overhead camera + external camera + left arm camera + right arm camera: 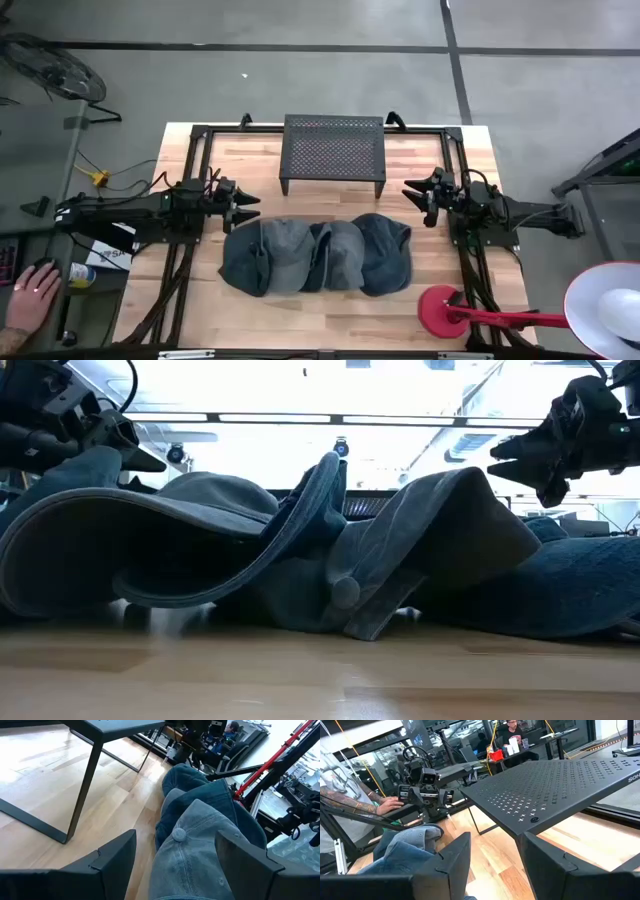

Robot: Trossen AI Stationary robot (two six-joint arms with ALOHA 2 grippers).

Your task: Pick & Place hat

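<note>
Hats are piled at the middle of the light wooden butcher-block table point(440, 300): at least four soft blue-grey denim caps, overlapping in a row. A dark denim cap lies at the left, a lighter one next to it, then another, and the darker right denim cap point(385, 250) at the right. Where one cap ends and the next begins is hard to make out in the high view. In the low view only folded brims and crowns are seen, and the pile's far side is hidden. A round crown button point(179, 834) on a lighter cap is shown in the left wrist view.

Beyond the pile, at the table's far edge, a black perforated metal stand point(333, 150) is set on thin legs, apart from the caps.

The left gripper point(245, 206) is held above the table just left of and a little beyond the pile, fingers spread wide, nothing between them; a lighter cap is seen directly ahead of its fingers. The right gripper point(412, 192) is held to the right of the stand and beyond the right cap, jaws parted, nothing held; the stand's top and a bit of denim are seen past its fingers.

A red round-based lamp stand point(445, 308) sits at the near right corner, its white shade point(605, 305) cut off by the frame. A person's hand point(30, 295) rests off the table at the near left, the rest cut off.
</note>
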